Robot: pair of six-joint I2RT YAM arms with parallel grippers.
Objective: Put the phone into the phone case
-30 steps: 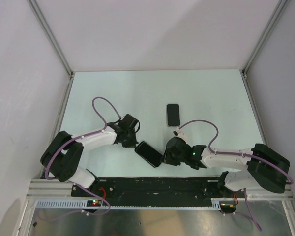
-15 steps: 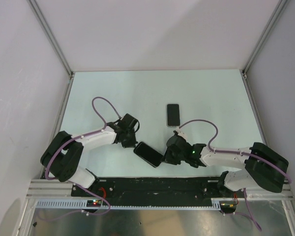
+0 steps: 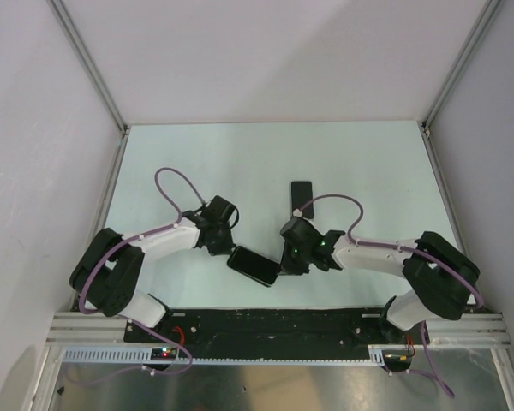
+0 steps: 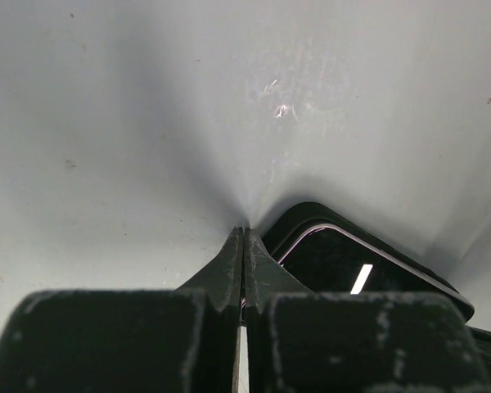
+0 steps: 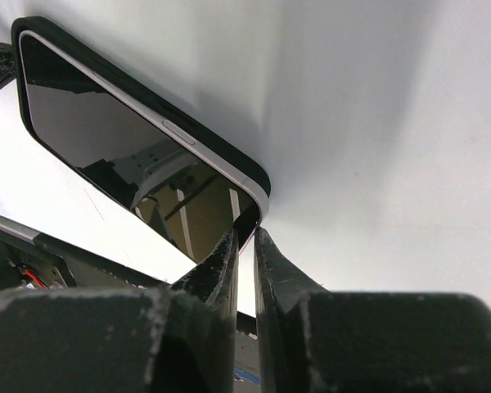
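Observation:
A dark phone sits inside a black phone case [image 3: 254, 265] lying flat near the front of the table, between my two grippers. In the right wrist view the phone's glossy screen [image 5: 123, 155] has a pale edge inside the case's black rim [image 5: 139, 94]. My right gripper [image 3: 284, 261] [image 5: 247, 233] is closed to a narrow slit on the right corner of the cased phone. My left gripper [image 3: 224, 248] [image 4: 243, 233] is shut and empty, its tips touching the case's left corner [image 4: 311, 214].
A second dark phone-shaped slab [image 3: 301, 190] lies farther back, its near end hidden by my right wrist. White walls with metal posts enclose the table. A black rail [image 3: 265, 321] runs along the near edge.
Both grippers and the cased phone have shifted left and a little away from the near edge. My right wrist has moved up against the second slab.

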